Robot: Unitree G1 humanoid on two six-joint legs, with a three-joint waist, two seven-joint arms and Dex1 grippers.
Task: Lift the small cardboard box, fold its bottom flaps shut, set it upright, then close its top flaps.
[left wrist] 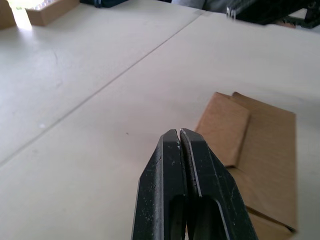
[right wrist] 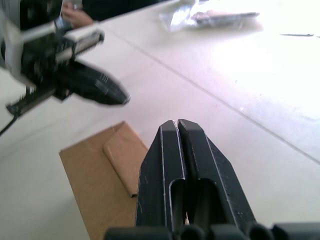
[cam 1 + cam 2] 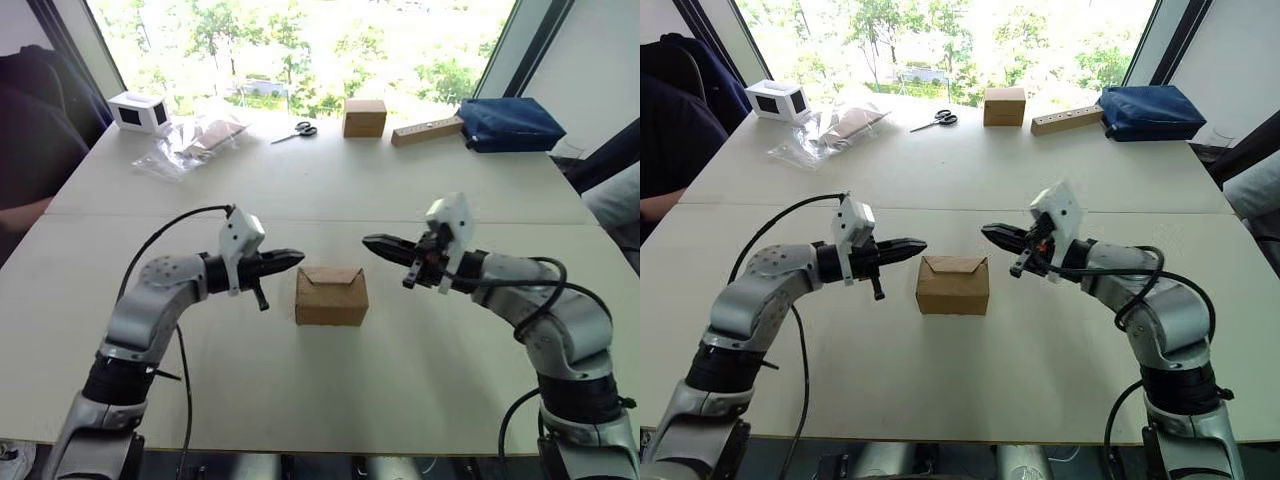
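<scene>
Cardboard is the thing to follow here: the small cardboard box [image 3: 331, 295] stands upright near the middle of the pale bench [image 3: 330, 180], between the robot's two arms. Its top flaps lie folded down, overlapping in a shallow V, so the box looks closed on top; whether they are pressed fully flat I cannot tell. It is plain brown, unmarked, with clean square edges.

The left pincer [image 3: 293, 259] hovers just beside the box's upper left corner, and the right pincer [image 3: 372, 243] hovers near the upper right, a little above it. Neither touches the cardboard. Both have their black fingers pressed together with nothing between them, which suits pushing flaps down with the tips rather than gripping. Judging by this, the task seems at or near its last step.

At the far edge of the bench, well apart from the work, sit scissors [image 3: 296, 131], a tidy brown cube [image 3: 364, 117], a wooden block [image 3: 427, 131], a blue pouch [image 3: 508, 123], a clear plastic bag [image 3: 192, 143] and a small white device [image 3: 138, 112].
</scene>
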